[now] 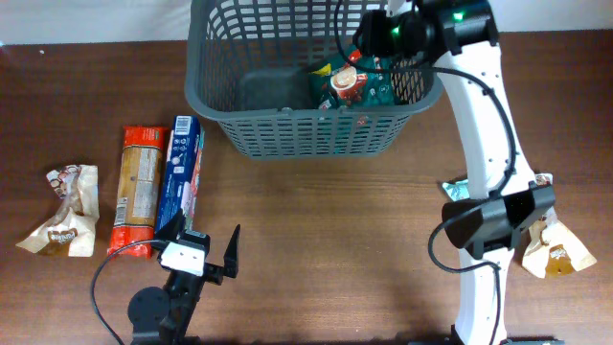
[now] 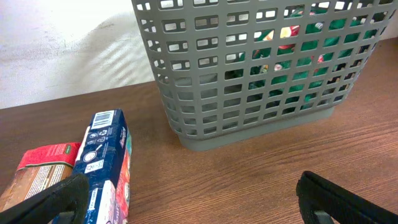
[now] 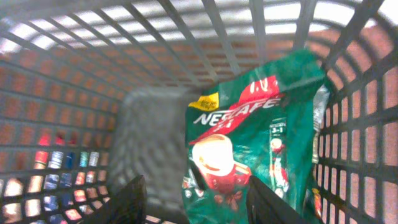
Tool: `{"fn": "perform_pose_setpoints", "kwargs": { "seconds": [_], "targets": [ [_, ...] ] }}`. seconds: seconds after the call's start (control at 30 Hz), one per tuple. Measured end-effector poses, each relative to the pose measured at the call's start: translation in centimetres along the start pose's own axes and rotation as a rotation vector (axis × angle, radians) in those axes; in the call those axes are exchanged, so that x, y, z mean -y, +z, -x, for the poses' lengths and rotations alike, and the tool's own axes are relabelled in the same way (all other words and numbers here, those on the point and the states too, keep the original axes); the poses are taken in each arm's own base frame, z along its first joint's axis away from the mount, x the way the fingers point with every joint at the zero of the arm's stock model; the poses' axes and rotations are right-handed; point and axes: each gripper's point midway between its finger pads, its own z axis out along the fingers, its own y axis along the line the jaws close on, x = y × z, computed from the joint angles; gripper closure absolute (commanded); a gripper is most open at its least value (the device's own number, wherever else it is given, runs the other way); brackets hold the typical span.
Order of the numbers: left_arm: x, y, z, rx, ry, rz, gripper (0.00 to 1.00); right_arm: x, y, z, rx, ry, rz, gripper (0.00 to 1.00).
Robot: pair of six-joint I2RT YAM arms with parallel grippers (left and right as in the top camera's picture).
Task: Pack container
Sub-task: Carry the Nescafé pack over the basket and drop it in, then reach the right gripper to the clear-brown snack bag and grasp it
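Left end effector (image 1: pixel 203 245), wide open and empty, stands nearer the blue rectangular cardboard box (image 1: pixel 182 168), lying lengthwise just ahead-left.

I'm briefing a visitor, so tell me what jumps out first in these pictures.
The large dark gray lattice plastic basket at the far edge of the brown wooden table dominates, with a green Nescafe coffee pouch inside at its right end. Left of it lie a blue carton and an orange-red biscuit pack, side by side.
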Motion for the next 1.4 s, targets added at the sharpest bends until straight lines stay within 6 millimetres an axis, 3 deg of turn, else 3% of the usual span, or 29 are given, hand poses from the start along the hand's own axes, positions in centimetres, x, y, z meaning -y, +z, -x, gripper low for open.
{"fn": "perform_pose_setpoints", "kwargs": {
  "seconds": [0.13, 0.3, 0.33, 0.4, 0.47, 0.57, 0.63, 0.7, 0.77, 0.83, 1.0, 1.07, 1.27, 1.4],
  "targets": [
    [0.0, 0.0, 0.0, 0.0, 0.0, 0.0, 0.01, -1.5, -5.5, 2.8, 0.131, -0.044, 0.013, 0.46],
    [0.0, 0.0, 0.0, 0.0, 0.0, 0.0, 0.01, -0.9, -15.8, 4.9, 0.322, -0.083, -0.078, 0.46],
    [0.0, 0.0, 0.0, 0.0, 0.0, 0.0, 0.01, 0.1, -18.6, 5.3, 0.374, -0.075, -0.114, 0.45],
    [0.0, 0.0, 0.0, 0.0, 0.0, 0.0, 0.01, 2.2, -22.2, 5.7, 0.437, -0.051, -0.18, 0.45],
    [0.0, 0.0, 0.0, 0.0, 0.0, 0.0, 0.01, 6.6, -26.5, 6.2, 0.517, 0.012, -0.3, 0.41],
    [0.0, 0.0, 0.0, 0.0, 0.0, 0.0, 0.01, 12.7, -29.2, 5.7, 0.531, 0.102, -0.44, 0.35],
    [0.0, 0.0, 0.0, 0.0, 0.0, 0.0, 0.01, 17.1, -29.3, 4.4, 0.478, 0.167, -0.527, 0.35],
    [0.0, 0.0, 0.0, 0.0, 0.0, 0.0, 0.01, 21.4, -28.0, 2.3, 0.376, 0.239, -0.598, 0.34],
    [0.0, 0.0, 0.0, 0.0, 0.0, 0.0, 0.01, 25.4, -25.4, -1.1, 0.218, 0.301, -0.647, 0.33],
    [0.0, 0.0, 0.0, 0.0, 0.0, 0.0, 0.01, 28.0, -22.8, -3.9, 0.094, 0.333, -0.662, 0.31],
    [0.0, 0.0, 0.0, 0.0, 0.0, 0.0, 0.01, 32.2, -16.6, -10.9, -0.179, 0.348, -0.654, 0.29],
    [0.0, 0.0, 0.0, 0.0, 0.0, 0.0, 0.01, 33.3, -14.2, -15.6, -0.343, 0.337, -0.636, 0.28],
    [0.0, 0.0, 0.0, 0.0, 0.0, 0.0, 0.01, 36.7, -12.4, -25.3, -0.597, 0.342, -0.655, 0.28],
    [0.0, 0.0, 0.0, 0.0, 0.0, 0.0, 0.01, 38.5, -12.3, -28.9, -0.649, 0.358, -0.671, 0.28]
  ]
}}
